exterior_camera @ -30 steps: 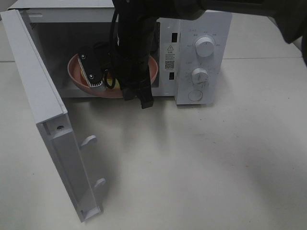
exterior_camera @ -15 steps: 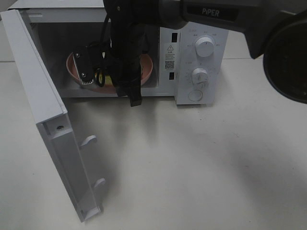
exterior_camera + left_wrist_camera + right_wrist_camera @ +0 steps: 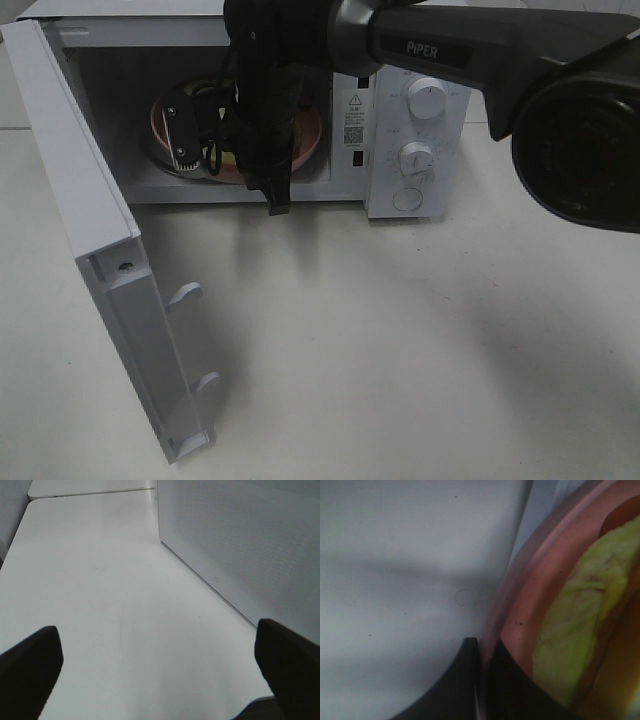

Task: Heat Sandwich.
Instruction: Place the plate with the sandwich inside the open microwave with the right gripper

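The sandwich (image 3: 575,630) shows its yellow-green filling on a round pink plate (image 3: 530,605). My right gripper (image 3: 482,675) is shut on the plate's rim, one dark finger on each side. In the high view the right arm reaches across into the open white microwave (image 3: 420,120), where the right gripper (image 3: 190,140) holds the plate (image 3: 305,135) inside the cavity. The arm hides most of the sandwich there. My left gripper (image 3: 160,680) is open over the bare table with nothing between its fingers (image 3: 30,665).
The microwave door (image 3: 100,250) stands swung open toward the front left. Two knobs (image 3: 428,100) sit on its right panel. The left wrist view shows a perforated white wall (image 3: 240,545) beside the left gripper. White tabletop (image 3: 400,330) stretches in front.
The right arm has pushed the plate with the sandwich deeper into the microwave cavity. The left gripper has stayed open.
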{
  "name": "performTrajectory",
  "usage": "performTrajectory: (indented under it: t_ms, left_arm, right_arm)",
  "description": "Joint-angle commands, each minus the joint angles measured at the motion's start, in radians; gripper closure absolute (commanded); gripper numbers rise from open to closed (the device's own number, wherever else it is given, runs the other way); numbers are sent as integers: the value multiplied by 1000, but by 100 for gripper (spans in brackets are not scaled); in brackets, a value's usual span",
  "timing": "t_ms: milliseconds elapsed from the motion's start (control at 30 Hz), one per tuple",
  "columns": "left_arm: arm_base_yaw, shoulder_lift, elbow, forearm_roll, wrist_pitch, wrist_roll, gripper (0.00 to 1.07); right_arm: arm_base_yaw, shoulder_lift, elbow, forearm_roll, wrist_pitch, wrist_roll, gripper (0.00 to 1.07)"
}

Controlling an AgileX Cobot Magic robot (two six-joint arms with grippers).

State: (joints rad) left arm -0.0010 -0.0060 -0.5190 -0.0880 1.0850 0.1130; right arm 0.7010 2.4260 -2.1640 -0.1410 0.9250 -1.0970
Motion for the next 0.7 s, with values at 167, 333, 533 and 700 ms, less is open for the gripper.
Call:
performTrajectory:
  t_ms: [167,333,533,700]
  left_arm:
    - [2,-15,0,21,-15,0,7]
    - [2,-15,0,21,-15,0,7]
    - [2,-15,0,21,-14,0,7]
    - [2,-15,0,21,-14,0,7]
  right_arm:
    - [-15,16,-16,-18,-71,11,107]
    - [-26,34,-16,-13,-73,11,107]
    - [-27,39,-16,-17,-74,11,106]
    - [-26,39,-16,-17,-74,14,94]
